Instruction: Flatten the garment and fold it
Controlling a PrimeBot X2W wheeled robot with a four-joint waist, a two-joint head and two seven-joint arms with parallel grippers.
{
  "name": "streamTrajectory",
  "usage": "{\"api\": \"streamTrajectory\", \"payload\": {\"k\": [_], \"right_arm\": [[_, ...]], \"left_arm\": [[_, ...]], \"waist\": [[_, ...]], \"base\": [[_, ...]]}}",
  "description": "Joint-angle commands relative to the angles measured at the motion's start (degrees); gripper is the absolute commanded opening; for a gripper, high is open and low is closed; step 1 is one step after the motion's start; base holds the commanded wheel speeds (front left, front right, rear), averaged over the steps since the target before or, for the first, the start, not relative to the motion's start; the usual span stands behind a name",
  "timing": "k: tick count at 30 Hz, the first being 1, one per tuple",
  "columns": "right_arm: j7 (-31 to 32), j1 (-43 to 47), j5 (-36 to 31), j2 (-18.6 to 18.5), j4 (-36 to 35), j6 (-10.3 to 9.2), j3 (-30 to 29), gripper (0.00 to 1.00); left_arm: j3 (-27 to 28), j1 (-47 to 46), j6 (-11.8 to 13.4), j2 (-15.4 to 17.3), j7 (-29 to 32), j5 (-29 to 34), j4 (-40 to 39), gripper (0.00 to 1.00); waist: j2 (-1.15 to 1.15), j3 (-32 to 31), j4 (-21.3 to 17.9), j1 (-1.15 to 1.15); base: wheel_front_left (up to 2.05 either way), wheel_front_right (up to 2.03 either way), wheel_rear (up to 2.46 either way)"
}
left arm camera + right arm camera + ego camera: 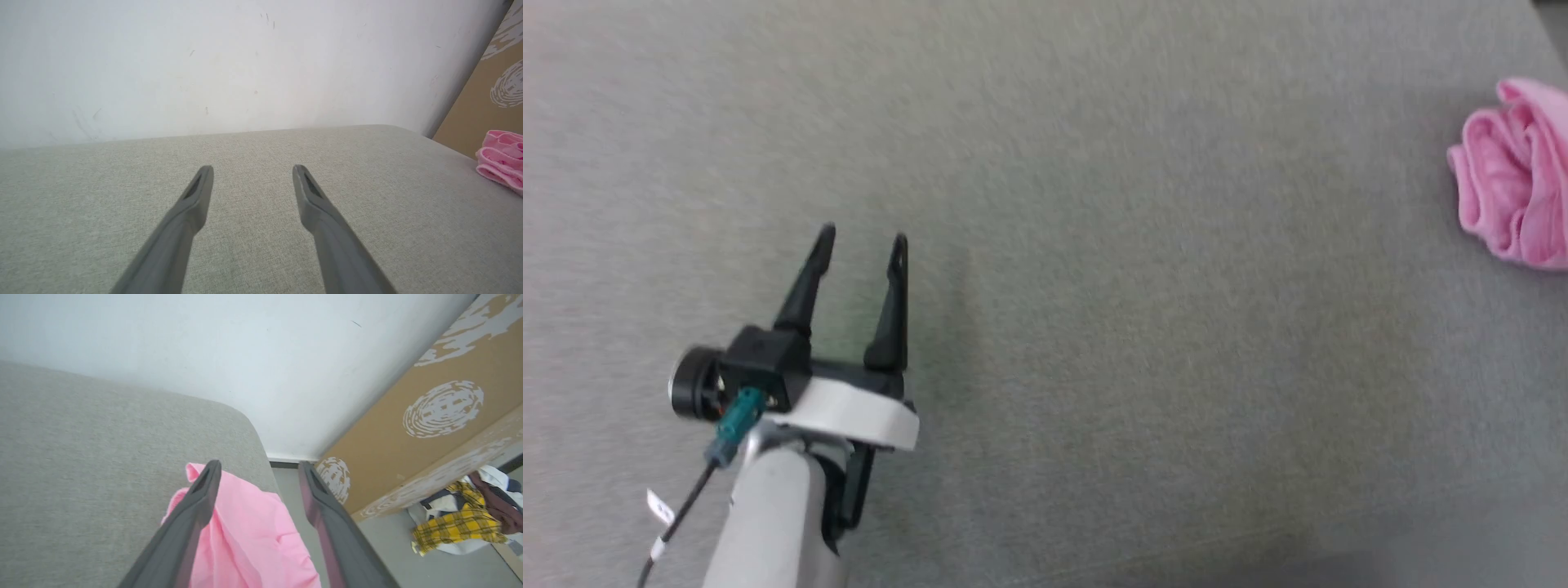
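Observation:
The garment [1515, 175] is a bright pink soft heap, bunched up at the far right edge of the grey fabric surface [1094, 286]. My left gripper [862, 237] hovers open over bare fabric at the lower left, far from the garment. In the left wrist view its fingers [252, 171] stand apart and the garment [500, 161] lies off to the right. In the right wrist view my right gripper [259, 467] is open just over the garment [249, 535], with the pink cloth showing between and below the spread fingers, near the surface's rounded corner.
A white wall [245, 61] runs behind the grey surface. A brown board with white prints [429, 416] leans to the right of it. A pile of clothes with a yellow plaid piece [461, 522] lies on the floor beyond the surface's right edge.

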Motion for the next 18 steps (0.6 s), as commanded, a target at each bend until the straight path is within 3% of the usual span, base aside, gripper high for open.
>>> {"api": "streamTrajectory", "payload": {"k": [1,4,10,18], "right_arm": [[-1.17,2.90,2.83,0.98,-2.39,-0.12,0.79,1.00],[-1.49,6.52,5.64,2.29,-6.23,-0.12,1.54,1.00],[0.01,18.82,11.93,6.47,-21.24,-0.12,2.84,1.00],[1.81,32.51,13.98,13.27,-36.67,-0.12,3.28,1.00]], "left_arm": [[0.36,1.62,0.43,-0.49,-0.30,-0.58,0.10,1.00],[0.58,3.13,0.58,-0.97,-0.31,-1.20,0.26,1.00],[0.83,6.48,0.44,-1.97,-0.32,-3.19,0.92,1.00],[1.06,9.22,0.26,-2.54,-0.32,-4.41,1.32,1.00]], "waist": [[0.00,-8.84,5.86,0.01],[0.00,-11.09,7.13,0.01],[0.00,-15.52,10.43,0.01],[0.00,-18.39,13.22,0.01]], "base": [[0.00,0.00,0.00],[0.00,0.00,0.00],[0.00,0.00,0.00],[0.00,0.00,0.00]]}}
